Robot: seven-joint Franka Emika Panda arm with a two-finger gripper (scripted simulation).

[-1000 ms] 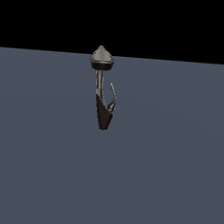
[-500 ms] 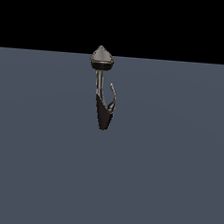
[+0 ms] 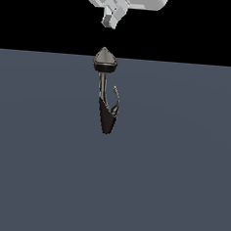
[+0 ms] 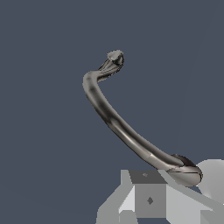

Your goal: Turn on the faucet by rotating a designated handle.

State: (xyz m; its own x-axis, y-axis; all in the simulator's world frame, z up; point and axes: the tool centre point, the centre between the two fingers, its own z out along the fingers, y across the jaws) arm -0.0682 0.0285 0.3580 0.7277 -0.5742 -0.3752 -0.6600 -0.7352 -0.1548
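The faucet (image 3: 106, 117) stands upright in the middle of the exterior view, with a grey cone-shaped top (image 3: 105, 60), a thin stem and a black tapering body. Its handle (image 3: 116, 100), a thin curved sliver, branches off the body toward the exterior view's right. My gripper (image 3: 113, 18) hangs from the white hand directly above the cone top, a short gap clear of it. In the wrist view the faucet (image 4: 113, 120) appears as a long curved dark tube, with my gripper (image 4: 151, 201) at the picture's edge. Whether the fingers are apart is unclear.
A flat blue-grey floor (image 3: 180, 191) surrounds the faucet on every side, under a black background. No other object shows.
The white hand and its fingers have come into view above the faucet's cone top; earlier no part of the arm showed. The faucet has not moved.
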